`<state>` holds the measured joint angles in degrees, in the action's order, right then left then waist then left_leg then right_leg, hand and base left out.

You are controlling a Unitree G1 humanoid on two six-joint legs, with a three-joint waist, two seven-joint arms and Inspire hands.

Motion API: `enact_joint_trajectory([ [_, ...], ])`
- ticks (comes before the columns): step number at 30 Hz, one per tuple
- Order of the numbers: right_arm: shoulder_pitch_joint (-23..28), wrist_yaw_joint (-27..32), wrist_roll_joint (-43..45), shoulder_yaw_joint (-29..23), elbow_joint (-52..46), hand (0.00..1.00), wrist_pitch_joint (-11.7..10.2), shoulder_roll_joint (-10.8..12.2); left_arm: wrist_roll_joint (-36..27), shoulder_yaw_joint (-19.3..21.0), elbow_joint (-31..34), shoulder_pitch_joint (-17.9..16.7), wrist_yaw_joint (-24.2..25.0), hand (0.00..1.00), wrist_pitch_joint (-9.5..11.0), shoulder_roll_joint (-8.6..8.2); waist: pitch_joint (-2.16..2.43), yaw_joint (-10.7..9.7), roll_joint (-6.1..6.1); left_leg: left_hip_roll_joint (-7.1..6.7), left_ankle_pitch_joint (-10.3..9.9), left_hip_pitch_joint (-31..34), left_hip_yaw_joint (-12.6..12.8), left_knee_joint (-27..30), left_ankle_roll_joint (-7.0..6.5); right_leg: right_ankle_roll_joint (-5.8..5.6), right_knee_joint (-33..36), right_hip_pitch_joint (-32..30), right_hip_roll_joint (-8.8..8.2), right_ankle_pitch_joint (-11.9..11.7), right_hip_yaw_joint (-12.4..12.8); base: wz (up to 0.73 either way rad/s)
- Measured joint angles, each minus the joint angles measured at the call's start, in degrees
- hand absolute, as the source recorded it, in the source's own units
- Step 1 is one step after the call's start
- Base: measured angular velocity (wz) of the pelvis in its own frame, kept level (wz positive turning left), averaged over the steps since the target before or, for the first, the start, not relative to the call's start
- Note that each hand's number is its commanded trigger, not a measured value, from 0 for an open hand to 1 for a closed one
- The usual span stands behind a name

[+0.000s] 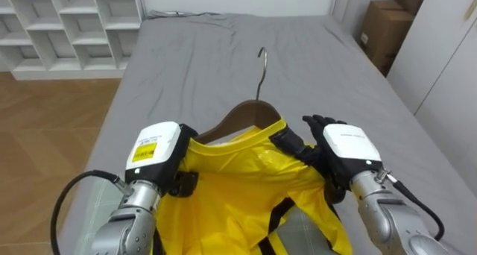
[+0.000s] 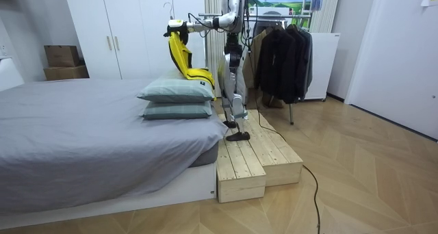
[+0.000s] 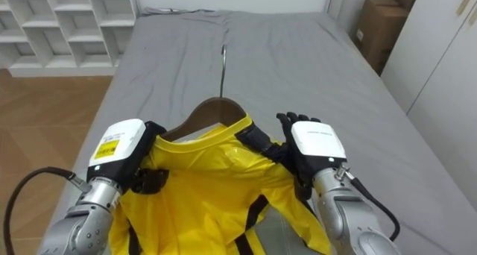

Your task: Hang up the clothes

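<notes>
The left hand (image 1: 156, 154) is at one shoulder of the yellow jacket (image 1: 246, 184), its fingers hidden by cloth, so I cannot tell their grip; the right hand (image 1: 339, 147) is open at the other shoulder. The jacket is already on its hanger (image 1: 246, 115), held up over the bed (image 1: 313, 54); carrying it to the rack (image 2: 272, 15) behind the robot and hooking it on looks to be what is left

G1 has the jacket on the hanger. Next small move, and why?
Probably turn toward the clothes rack: the yellow jacket already sits on the wooden hanger, held up over the bed, hook free, rack behind the robot.
</notes>
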<state>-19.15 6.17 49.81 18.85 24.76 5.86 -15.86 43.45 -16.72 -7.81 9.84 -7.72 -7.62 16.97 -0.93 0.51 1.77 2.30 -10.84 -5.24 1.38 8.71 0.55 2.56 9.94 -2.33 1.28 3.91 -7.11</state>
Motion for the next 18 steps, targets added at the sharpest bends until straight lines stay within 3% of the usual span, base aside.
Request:
enact_joint_trajectory([
  [18,0.0,9.0,0.0,-0.2,0.0,0.00,-0.1,0.7,-0.2,0.1,1.0,0.2,-0.7,1.00,-0.1,-1.30,0.11,-0.4,0.10,0.00,0.0,0.3,0.1,0.0,-0.01,-0.03,-0.3,0.2,-0.21,0.0,-0.9,0.02],
])
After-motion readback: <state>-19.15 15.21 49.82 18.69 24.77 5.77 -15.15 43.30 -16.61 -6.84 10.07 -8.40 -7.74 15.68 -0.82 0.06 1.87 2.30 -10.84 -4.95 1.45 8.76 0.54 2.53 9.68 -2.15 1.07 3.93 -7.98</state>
